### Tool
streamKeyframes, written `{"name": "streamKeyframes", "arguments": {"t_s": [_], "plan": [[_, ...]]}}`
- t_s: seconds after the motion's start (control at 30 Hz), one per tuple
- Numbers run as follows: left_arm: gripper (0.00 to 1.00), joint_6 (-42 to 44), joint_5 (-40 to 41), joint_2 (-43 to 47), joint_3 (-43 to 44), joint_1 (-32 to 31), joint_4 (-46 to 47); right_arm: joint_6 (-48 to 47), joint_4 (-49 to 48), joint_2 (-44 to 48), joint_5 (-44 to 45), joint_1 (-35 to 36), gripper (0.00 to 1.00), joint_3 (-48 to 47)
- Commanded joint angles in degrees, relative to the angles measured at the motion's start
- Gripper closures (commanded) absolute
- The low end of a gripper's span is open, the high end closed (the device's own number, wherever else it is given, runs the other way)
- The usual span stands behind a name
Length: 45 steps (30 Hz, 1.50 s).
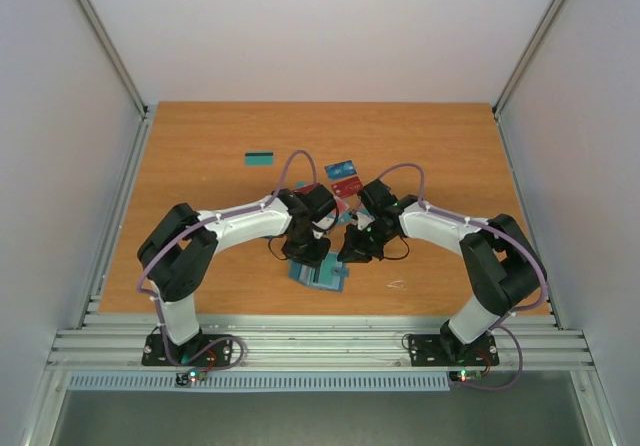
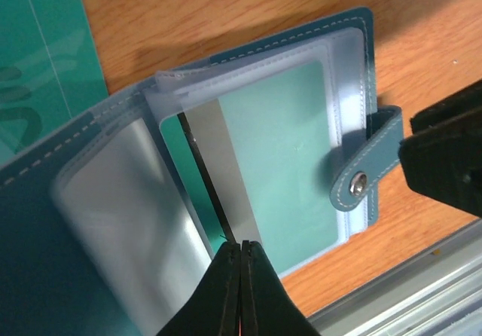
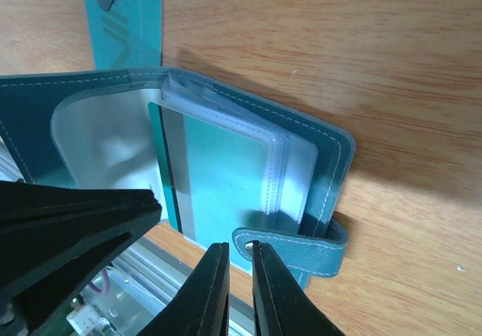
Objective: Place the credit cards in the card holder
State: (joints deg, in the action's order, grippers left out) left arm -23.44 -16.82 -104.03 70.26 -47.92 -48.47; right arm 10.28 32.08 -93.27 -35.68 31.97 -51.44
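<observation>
On the wooden worktop's [image 1: 200, 166] near middle the card holder [image 3: 331, 163] is laid open. The left pincer [image 2: 241, 255] is closed at the edge of a teal card [image 2: 286, 155]; the right pincer [image 3: 239, 248] is held nearly closed at the strap [image 2: 373, 155].

L arm [image 1: 235, 221] comes in from lower left, R arm [image 1: 445, 223] from lower right, elbows out, wrists nearly meeting mid-frame. L gripper [image 2: 240, 245] fingers pressed together; R gripper [image 3: 239, 248] fingers a thin slit apart.

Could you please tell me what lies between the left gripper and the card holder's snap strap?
In the left wrist view, a teal card among the card holder's clear sleeves fills that stretch.
</observation>
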Motion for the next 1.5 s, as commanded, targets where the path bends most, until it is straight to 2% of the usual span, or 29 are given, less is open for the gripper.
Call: {"name": "streamKeyframes", "arguments": {"t_s": [0.0, 0.33, 0.83, 1.07, 1.33, 1.47], "plan": [[1.0, 0.9, 1.8, -1.4, -0.4, 0.4, 1.9, 0.5, 0.3, -0.2, -0.8, -0.1, 0.88, -1.5], [1.0, 1.8, 2.8, -2.3, -0.9, 1.3, 2.8, 0.7, 0.0, -1.9, -1.3, -0.1, 0.86, -2.6], [1.0, 2.9, -0.4, -5.8, -1.0, 2.4, 4.6, 0.3, -0.3, -2.1, -3.5, -1.0, 0.7, -3.6], [1.0, 1.8, -3.0, -5.7, -2.7, 4.1, 6.8, 1.5, -2.8, -4.0, -5.4, -1.0, 0.69, -2.2], [1.0, 1.7, -3.9, -5.7, -3.4, 4.7, 7.2, 0.7, 0.5, -4.0, 0.3, -0.9, 0.69, -3.2], [1.0, 1.6, -4.2, -5.5, -3.7, 4.8, 7.4, 1.0, -0.6, -4.7, -1.0, -0.9, 0.69, -2.9]]}}
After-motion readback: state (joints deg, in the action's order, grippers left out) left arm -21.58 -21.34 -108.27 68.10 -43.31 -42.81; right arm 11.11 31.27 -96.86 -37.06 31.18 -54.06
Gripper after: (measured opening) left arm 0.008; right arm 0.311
